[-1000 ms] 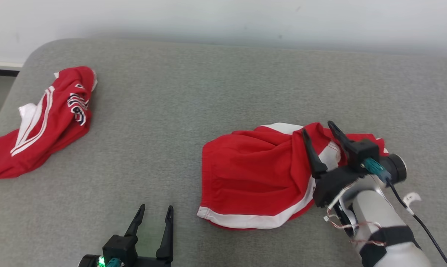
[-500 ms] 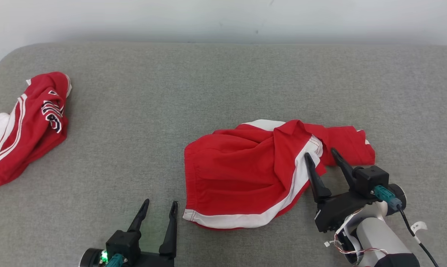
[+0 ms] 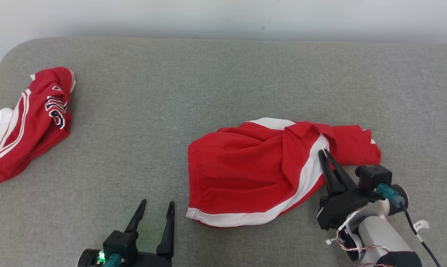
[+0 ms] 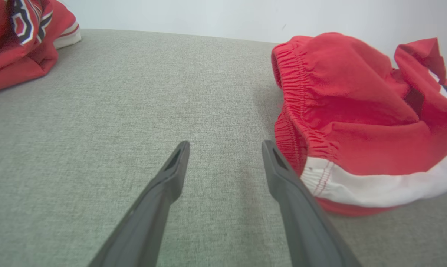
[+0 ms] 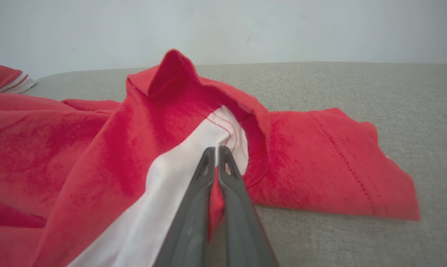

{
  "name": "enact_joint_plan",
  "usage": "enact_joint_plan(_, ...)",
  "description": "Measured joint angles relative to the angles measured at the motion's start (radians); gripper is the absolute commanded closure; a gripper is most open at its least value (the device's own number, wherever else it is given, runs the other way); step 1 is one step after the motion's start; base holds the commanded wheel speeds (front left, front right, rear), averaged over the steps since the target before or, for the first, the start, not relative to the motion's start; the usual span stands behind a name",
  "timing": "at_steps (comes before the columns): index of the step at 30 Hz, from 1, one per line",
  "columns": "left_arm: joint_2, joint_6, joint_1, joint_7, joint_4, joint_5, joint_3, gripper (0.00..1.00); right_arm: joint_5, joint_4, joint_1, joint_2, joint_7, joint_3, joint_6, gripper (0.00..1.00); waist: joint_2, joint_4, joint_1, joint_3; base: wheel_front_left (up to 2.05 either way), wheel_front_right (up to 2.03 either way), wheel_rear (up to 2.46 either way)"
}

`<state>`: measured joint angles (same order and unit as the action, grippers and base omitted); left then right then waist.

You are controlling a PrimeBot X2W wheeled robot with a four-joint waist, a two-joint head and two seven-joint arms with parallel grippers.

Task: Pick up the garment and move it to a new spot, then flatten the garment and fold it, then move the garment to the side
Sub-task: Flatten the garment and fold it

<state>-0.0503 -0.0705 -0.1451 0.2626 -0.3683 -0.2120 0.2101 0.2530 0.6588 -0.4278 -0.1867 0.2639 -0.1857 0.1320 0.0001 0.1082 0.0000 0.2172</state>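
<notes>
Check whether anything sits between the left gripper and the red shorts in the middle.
Nothing visible does. Just bare grey cushion separates the left gripper, jaws open, from the red shorts to its right. The other red garment lies far off to the left.

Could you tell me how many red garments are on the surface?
2: a lettered garment at far left, and the white-banded garment right of centre, pinched by the right tool.
</notes>
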Motion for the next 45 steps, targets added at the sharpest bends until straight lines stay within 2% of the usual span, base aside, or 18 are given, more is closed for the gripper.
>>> enact_joint_plan(6, 0.0, -0.001, -0.002, 0.0, 0.002, 0.012, -0.012, 0.0, 0.012, -0.063, 0.009, 0.0, 0.0, 0.049, 0.0, 1.0, -0.0001, -0.026, 0.0, -0.004, 0.0, 0.0, 0.0)
enact_joint_plan(11, 0.0, -0.006, 0.011, 0.0, 0.002, 0.018, -0.026, 0.0, 0.004, -0.124, 0.082, -0.002, 0.0, 0.121, 0.0, 1.0, -0.0001, -0.067, -0.0001, -0.025, 0.0, 0.0, 0.0)
enact_joint_plan(17, 0.0, -0.007, 0.02, 0.0, 0.0, 0.018, -0.035, 0.0, -0.067, -0.088, 0.169, 0.047, 0.0, 0.193, 0.0, 1.0, -0.0001, -0.126, -0.0002, -0.052, 0.0, 0.0, 0.0)
enact_joint_plan(18, 0.0, -0.007, 0.021, 0.0, 0.0, 0.018, -0.035, 0.0, -0.077, -0.067, 0.173, 0.059, 0.0, 0.201, 0.0, 0.54, -0.0001, -0.136, -0.0002, -0.057, 0.0, 0.0, 0.0)
enact_joint_plan(19, 0.0, -0.008, 0.022, 0.0, 0.0, 0.018, -0.035, 0.0, -0.086, -0.056, 0.177, 0.068, 0.0, 0.208, 0.0, 0.0, 0.0, -0.144, -0.0001, -0.061, 0.0, 0.0, 0.0)
enact_joint_plan(27, 0.0, -0.01, 0.074, 0.0, -0.002, 0.017, -0.037, 0.0, -0.185, -0.199, 0.228, 0.104, 0.0, 0.268, 0.0, 0.0, -0.0001, -0.176, -0.0002, -0.129, 0.0, 0.0, 0.0)
enact_joint_plan(30, 0.0, -0.015, 0.113, 0.0, 0.004, 0.008, -0.034, 0.0, -0.205, -0.215, 0.261, 0.11, 0.0, 0.27, 0.0, 0.0, -0.0001, -0.181, -0.0002, -0.159, 0.0, 0.0, 0.0)
enact_joint_plan(38, 0.0, -0.007, 0.187, 0.0, 0.035, 0.022, -0.061, 0.0, -0.218, -0.29, 0.325, 0.12, 0.0, 0.222, 0.0, 0.0, -0.0002, -0.193, -0.0003, -0.225, 0.0, 0.0, 0.0)
enact_joint_plan(45, 0.0, 0.032, 0.231, 0.0, 0.07, 0.066, -0.124, 0.0, -0.192, -0.307, 0.371, 0.119, 0.0, 0.155, 0.0, 0.0, -0.0002, -0.195, -0.0001, -0.268, 0.0, 0.0, 0.0)
